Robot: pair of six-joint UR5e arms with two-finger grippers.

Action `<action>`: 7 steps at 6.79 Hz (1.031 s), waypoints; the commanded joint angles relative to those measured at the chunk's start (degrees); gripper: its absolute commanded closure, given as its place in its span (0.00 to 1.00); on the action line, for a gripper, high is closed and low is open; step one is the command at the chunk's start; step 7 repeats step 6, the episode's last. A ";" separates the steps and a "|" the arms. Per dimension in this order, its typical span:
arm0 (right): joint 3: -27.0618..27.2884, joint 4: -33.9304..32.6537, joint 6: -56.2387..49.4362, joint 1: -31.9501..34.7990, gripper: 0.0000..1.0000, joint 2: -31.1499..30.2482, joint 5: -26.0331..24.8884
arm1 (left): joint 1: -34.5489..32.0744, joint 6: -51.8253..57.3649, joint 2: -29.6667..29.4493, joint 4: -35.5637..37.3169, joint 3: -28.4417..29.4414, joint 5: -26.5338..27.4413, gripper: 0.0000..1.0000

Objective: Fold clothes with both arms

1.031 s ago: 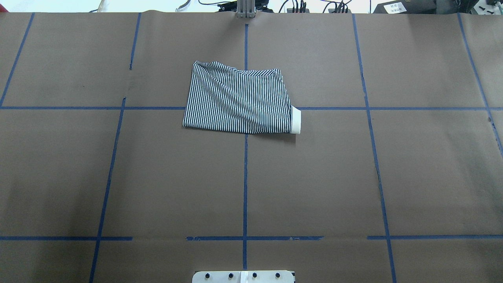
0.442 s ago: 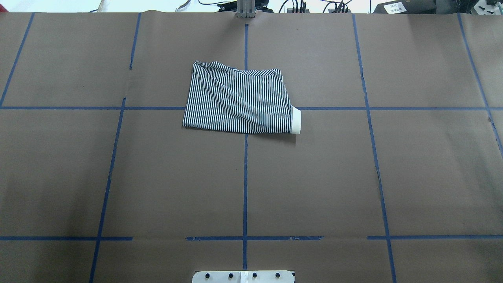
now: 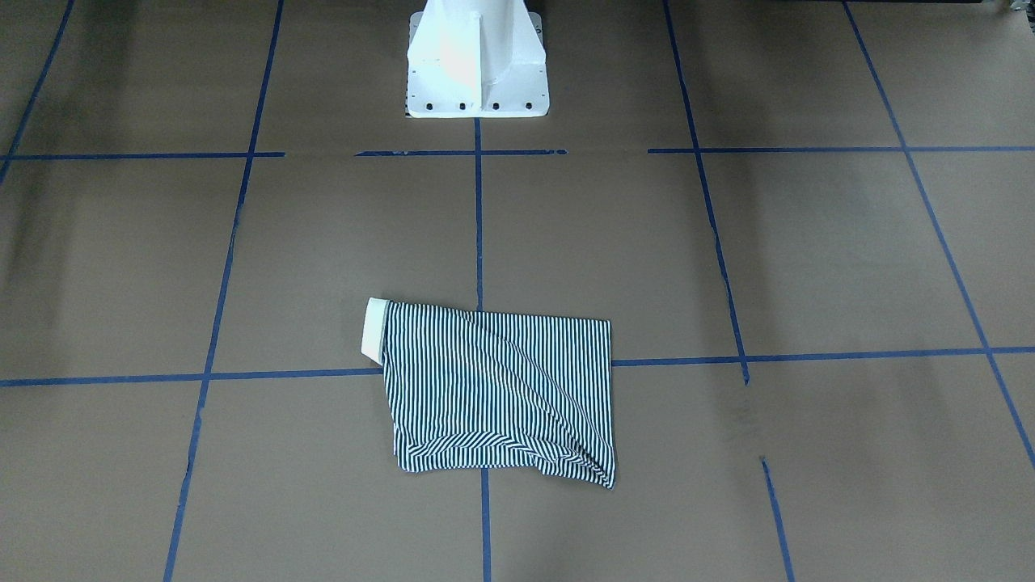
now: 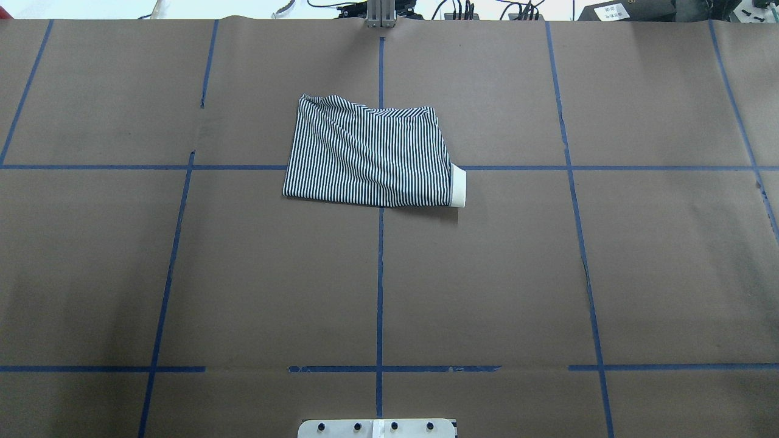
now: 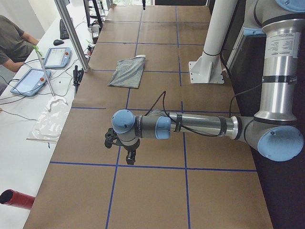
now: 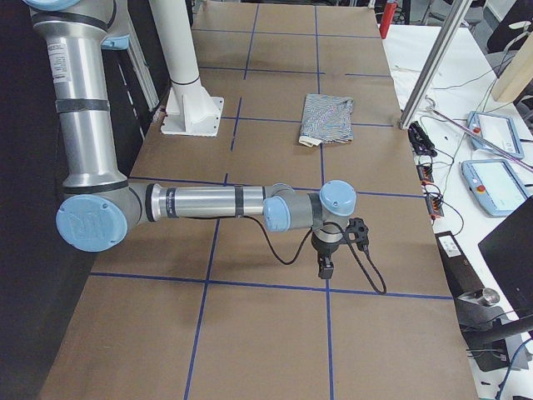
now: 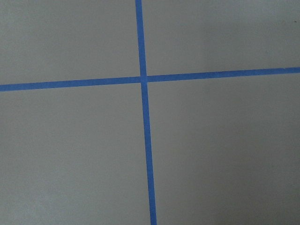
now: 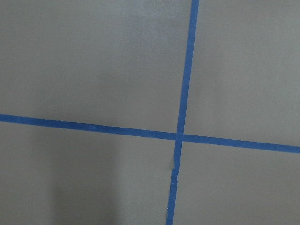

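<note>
The striped shirt (image 4: 368,155) lies folded into a compact rectangle on the far middle of the table, with a cream edge (image 4: 457,187) sticking out at its right. It also shows in the front view (image 3: 497,388) and both side views (image 5: 127,72) (image 6: 326,117). My left arm (image 5: 200,126) reaches out low over the table's left end, its gripper (image 5: 129,156) pointing down, far from the shirt. My right arm (image 6: 208,202) does the same at the right end, its gripper (image 6: 324,268) pointing down. I cannot tell whether either gripper is open or shut. Neither holds anything.
Brown paper with a blue tape grid (image 4: 380,274) covers the table. The white pedestal base (image 3: 475,61) stands at the robot's side. Teach pendants (image 5: 57,57) and cables lie on a white bench past the far edge, where a person (image 5: 12,40) sits.
</note>
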 commanded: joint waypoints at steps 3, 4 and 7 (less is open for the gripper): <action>0.21 0.51 0.14 -0.02 0.00 -0.46 0.80 | 0.00 -0.03 -0.66 0.23 -0.86 0.17 0.00; 0.30 0.60 0.22 -0.02 0.00 -0.37 0.97 | 0.00 -0.03 -0.83 0.23 -0.86 0.09 0.00; 0.56 0.60 0.75 -0.02 0.00 -0.37 1.24 | 0.00 -0.03 -0.83 0.23 -2.17 0.17 0.00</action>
